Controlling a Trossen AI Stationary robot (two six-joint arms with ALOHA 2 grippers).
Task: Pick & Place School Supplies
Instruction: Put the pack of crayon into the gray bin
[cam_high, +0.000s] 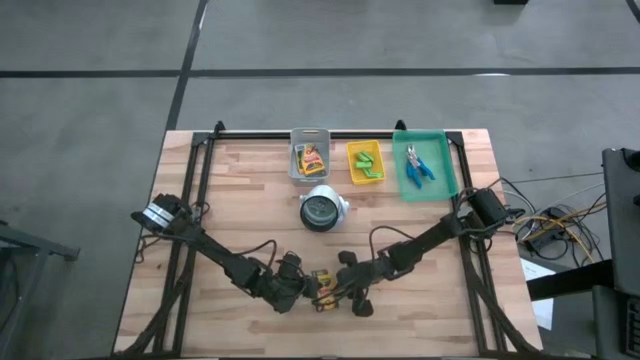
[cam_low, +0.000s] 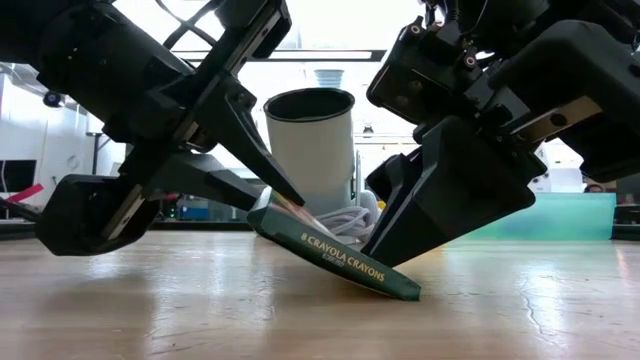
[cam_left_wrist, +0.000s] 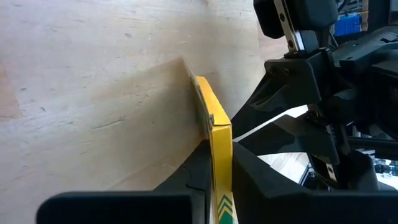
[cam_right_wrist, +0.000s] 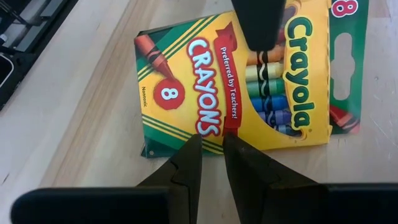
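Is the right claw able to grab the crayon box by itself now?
Probably not yet. The right claw sits shut at the lower edge of the crayon box, which is tilted off the table, and the left claw already pinches its other edge.

Both arms crowd the near middle of the worktop (cam_high: 240, 170) around the tilted crayon box (cam_low: 340, 258). Behind stands the white cup (cam_high: 322, 209), then three bins. Left and right sides lie open.

in the high view both tools hide most of the crayon box (cam_high: 322, 277).
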